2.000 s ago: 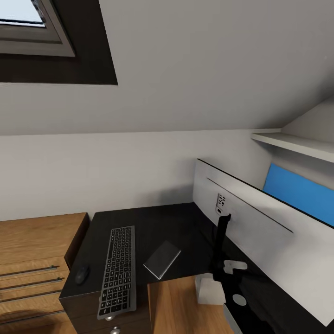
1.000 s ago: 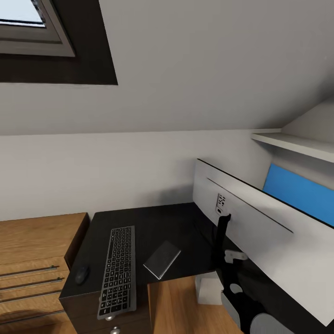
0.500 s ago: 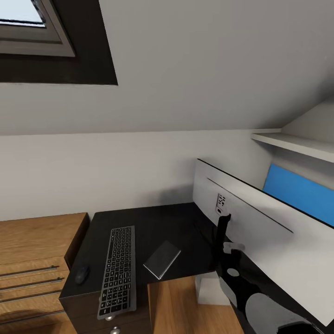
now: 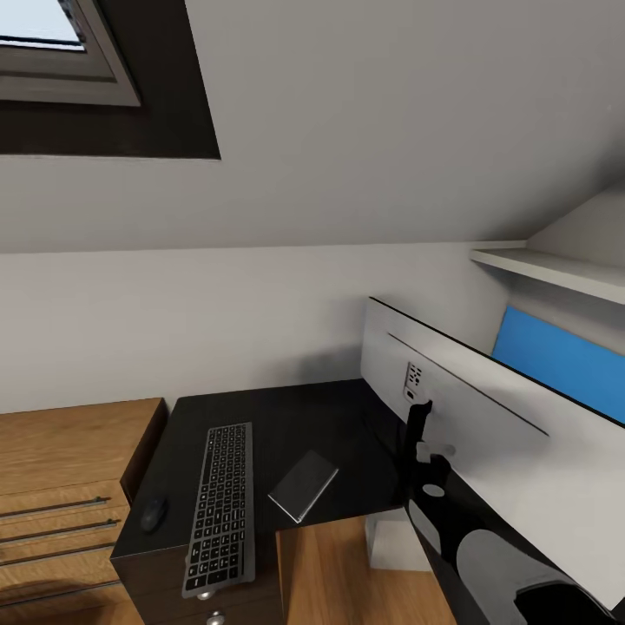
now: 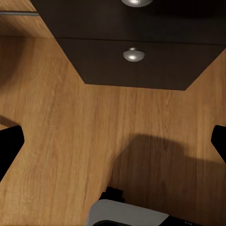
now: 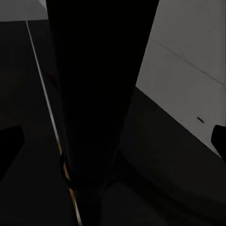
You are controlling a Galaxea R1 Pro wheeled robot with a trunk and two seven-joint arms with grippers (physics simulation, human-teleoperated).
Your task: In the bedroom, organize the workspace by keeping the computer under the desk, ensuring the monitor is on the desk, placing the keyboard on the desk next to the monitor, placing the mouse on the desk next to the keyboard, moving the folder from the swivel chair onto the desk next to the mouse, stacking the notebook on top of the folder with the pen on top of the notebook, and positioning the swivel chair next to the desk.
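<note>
- While my right pincer (image 4: 431,464) sits against the monitor (image 4: 486,434) stand, its fingertips (image 6: 10,141) show spread at the edges of its wrist camera with the dark stand between them; I judge it released, not yet clenched.
- The monitor's white back rises just behind the pincer, on the desk (image 4: 286,417).
- Out to the pincer's left lie the notebook (image 4: 303,484), then the keyboard (image 4: 220,506), then the mouse (image 4: 154,513), all on the desk.
- Below the pincer, a pale box, probably the computer (image 4: 392,538), stands under the desk.
- My left pincer (image 5: 113,150) hangs released over the floor (image 5: 61,141) near the drawers (image 5: 134,55).
- Left, I judge: folder, pen, chair, stacking.
</note>
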